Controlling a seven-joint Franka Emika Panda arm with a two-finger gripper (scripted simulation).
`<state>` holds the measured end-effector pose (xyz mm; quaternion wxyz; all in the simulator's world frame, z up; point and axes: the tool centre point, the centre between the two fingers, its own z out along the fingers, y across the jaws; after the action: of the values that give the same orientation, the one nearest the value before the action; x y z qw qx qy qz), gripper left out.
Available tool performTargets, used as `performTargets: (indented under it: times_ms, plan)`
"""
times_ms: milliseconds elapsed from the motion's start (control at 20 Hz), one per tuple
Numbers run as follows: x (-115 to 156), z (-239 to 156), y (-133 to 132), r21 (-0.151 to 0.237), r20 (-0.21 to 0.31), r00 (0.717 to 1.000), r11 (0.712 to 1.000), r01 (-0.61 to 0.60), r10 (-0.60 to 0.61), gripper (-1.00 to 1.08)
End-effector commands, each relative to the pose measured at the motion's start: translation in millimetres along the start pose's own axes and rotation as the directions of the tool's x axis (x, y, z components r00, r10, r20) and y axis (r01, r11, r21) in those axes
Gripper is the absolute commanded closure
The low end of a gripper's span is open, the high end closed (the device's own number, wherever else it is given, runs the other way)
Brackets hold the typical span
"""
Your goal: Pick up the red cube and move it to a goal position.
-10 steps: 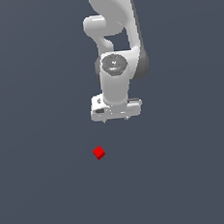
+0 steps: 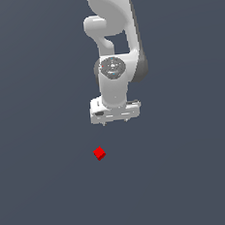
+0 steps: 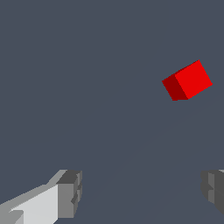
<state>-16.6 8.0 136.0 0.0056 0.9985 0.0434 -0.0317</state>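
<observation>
The red cube (image 2: pixel 99 153) lies alone on the table (image 2: pixel 39 189), apart from the pincer (image 2: pixel 116 121) and toward the exterior view's left of it. Nothing touches it. In the wrist view the cube (image 3: pixel 187 80) is seen turned at an angle to the line between the two fingertips (image 3: pixel 70 192), which stand wide apart with nothing between them.

The cube is judged to be stiff and light, with plain flat faces and sharp edges; being very small beside the pincer, it could easily be nudged aside by a misplaced finger. It is best taken by two opposite side faces, with the wrist turned to match its angle.

No goal marker can be made out in either view. One fingertip is cut off at the wrist view's edge, and the cube's underside is hidden.
</observation>
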Motion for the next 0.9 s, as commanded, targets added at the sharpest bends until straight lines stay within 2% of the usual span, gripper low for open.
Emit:
performTargets:
  times_ms: [0, 450, 850]
  plan:
    - [2, 5, 5, 0.0, -0.002, 1.0, 1.0, 0.021, -0.021, -0.92]
    - [19, 34, 34, -0.004, -0.018, 0.987, 0.987, 0.161, -0.161, -0.92]
    - [47, 69, 66, -0.012, -0.038, 0.943, 0.944, 0.33, -0.33, -0.92]
